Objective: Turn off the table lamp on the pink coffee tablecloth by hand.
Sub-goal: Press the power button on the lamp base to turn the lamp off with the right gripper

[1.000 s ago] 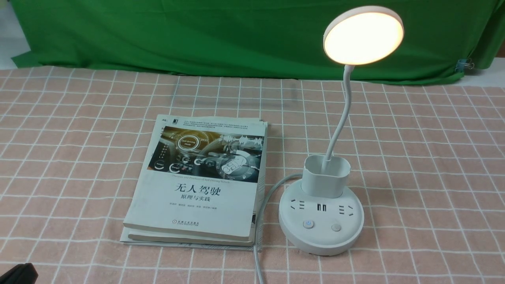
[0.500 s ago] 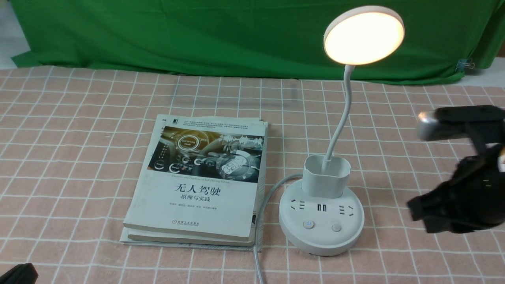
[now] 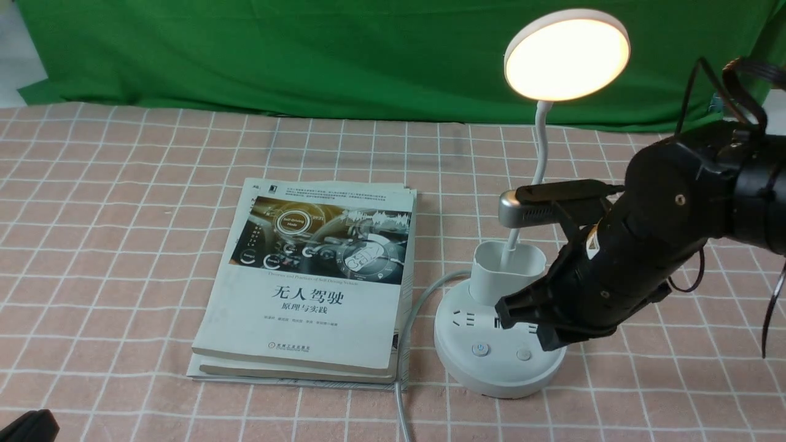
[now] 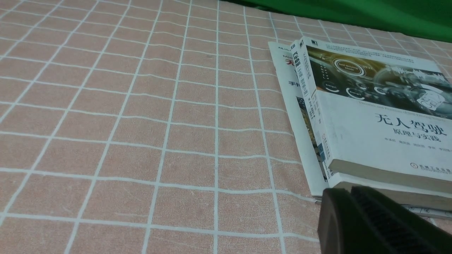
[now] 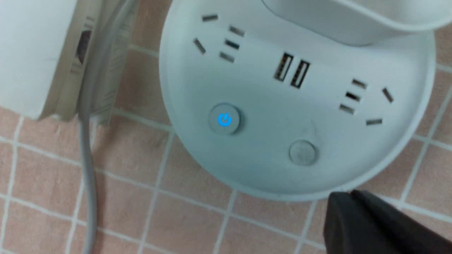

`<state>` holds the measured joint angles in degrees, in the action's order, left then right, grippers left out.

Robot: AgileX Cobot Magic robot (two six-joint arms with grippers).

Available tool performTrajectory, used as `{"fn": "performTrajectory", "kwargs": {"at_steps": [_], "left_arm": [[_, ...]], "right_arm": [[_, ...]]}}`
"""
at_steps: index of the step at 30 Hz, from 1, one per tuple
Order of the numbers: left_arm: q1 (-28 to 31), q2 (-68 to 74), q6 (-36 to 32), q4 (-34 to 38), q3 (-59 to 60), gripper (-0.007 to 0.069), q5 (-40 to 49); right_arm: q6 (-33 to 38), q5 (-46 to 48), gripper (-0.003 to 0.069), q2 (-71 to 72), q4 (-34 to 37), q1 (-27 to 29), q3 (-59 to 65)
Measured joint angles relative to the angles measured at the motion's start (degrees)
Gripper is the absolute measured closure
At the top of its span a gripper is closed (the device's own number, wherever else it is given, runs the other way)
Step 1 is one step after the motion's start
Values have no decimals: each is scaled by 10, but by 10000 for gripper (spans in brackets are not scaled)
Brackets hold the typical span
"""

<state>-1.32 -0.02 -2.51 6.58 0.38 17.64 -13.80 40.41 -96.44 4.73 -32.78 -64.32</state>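
The table lamp stands on the pink coffee tablecloth (image 3: 123, 245), and its disc head (image 3: 566, 54) glows. The round base (image 3: 491, 371) carries a blue-lit power button (image 5: 224, 120) and a plain button (image 5: 303, 152). My right hand reaches in from the right. Its gripper (image 3: 509, 316) is shut and empty, hovering over the right part of the base, behind the buttons. In the right wrist view the tip (image 5: 348, 197) sits just off the base rim near the plain button. My left gripper (image 4: 348, 194) is shut and empty, held well above the table, to the left of the books.
Stacked books (image 3: 313, 282) lie just left of the lamp. The lamp's grey cable (image 3: 402, 393) runs between them toward the front edge. A green backdrop cloth (image 3: 307, 55) hangs behind the table. The cup-shaped holder (image 3: 500, 273) stands on the back of the base.
My right arm has come in from the right edge, leftward over the lamp base, with its jaws closed. The lamp stays lit; the left arm has not moved.
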Motion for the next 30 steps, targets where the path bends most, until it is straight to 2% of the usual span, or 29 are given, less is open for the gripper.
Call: {"fn": "performTrajectory", "kwargs": {"at_steps": [30], "left_arm": [[0,0,0,0,0,618,0]], "right_arm": [[5,-31,611,-77,12,-3,-23]]}}
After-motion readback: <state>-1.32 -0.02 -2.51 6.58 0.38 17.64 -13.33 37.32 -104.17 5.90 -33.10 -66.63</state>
